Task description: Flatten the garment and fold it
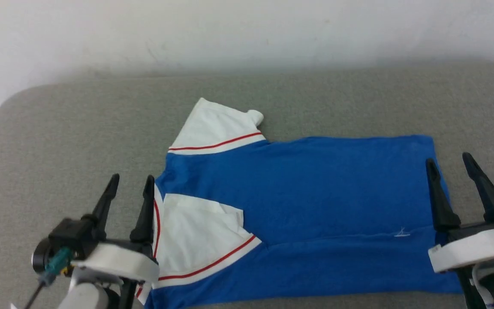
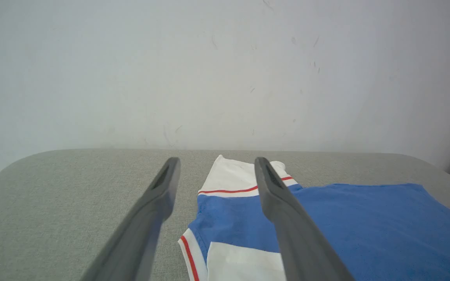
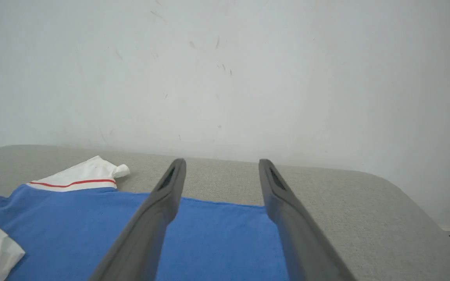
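Stretching left to right across the grey surface (image 1: 79, 128), the shirt (image 1: 315, 189) lies with collar and white sleeves toward the left gripper (image 1: 132, 177) and hem toward the right gripper (image 1: 448, 158). Each gripper hovers well above the table near its own end edge, jaws spread wide and empty. The blue cloth looks mostly smooth: near sleeve folded in over the body, near long edge seemingly doubled over, far sleeve sticking out.
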Robot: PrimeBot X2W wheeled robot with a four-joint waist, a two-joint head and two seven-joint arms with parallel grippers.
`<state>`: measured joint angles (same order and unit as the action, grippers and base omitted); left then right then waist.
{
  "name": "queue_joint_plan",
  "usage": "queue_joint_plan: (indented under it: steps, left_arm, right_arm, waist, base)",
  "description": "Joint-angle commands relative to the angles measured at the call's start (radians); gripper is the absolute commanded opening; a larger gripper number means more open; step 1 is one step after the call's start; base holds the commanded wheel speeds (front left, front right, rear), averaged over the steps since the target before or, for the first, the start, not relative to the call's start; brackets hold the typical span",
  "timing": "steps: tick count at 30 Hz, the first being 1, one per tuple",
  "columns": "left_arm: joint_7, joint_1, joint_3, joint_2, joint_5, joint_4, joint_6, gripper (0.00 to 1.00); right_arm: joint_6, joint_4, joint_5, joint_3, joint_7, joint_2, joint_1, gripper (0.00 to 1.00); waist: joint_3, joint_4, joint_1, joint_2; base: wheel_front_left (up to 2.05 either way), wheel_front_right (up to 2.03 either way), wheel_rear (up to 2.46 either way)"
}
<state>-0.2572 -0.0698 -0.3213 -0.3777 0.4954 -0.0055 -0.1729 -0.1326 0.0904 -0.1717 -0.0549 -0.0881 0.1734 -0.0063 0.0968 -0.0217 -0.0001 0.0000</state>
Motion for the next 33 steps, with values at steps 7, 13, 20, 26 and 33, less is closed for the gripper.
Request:
queue_joint_plan:
  steps: [7,13,20,26,33]
  left_arm:
    - [0.188,-0.210,-0.005,-0.106,-0.005,0.064,0.078,1.00]
    - [0.435,-0.440,-0.011,-0.230,0.016,0.099,0.177,1.00]
    - [0.760,-0.726,-0.070,-0.300,0.081,0.238,0.278,1.00]
    - [1.034,-0.898,-0.093,-0.323,0.171,0.362,0.293,1.00]
    - [1.193,-1.007,-0.079,-0.335,0.218,0.466,0.272,1.00]
  right_arm:
    - [0.002,-0.010,0.031,0.017,-0.063,-0.065,-0.093,1.00]
    - [0.002,-0.005,0.025,0.044,-0.086,-0.096,-0.144,1.00]
    - [0.002,-0.009,0.000,0.069,-0.109,-0.114,-0.189,1.00]
    - [0.002,-0.025,-0.023,0.079,-0.127,-0.121,-0.206,1.00]
    - [0.002,-0.050,-0.062,0.087,-0.145,-0.123,-0.208,1.00]
  waist:
    - [0.165,-0.130,0.0001,0.0000]
    - [0.275,-0.228,0.0001,0.0000]
    - [0.365,-0.310,0.0001,0.0000]
    - [0.422,-0.354,0.0001,0.0000]
    - [0.471,-0.383,0.0001,0.0000]
  base:
    - [0.00,0.00,0.00]
    - [0.00,0.00,0.00]
    - [0.00,0.00,0.00]
    - [0.00,0.00,0.00]
    - [0.00,0.00,0.00]
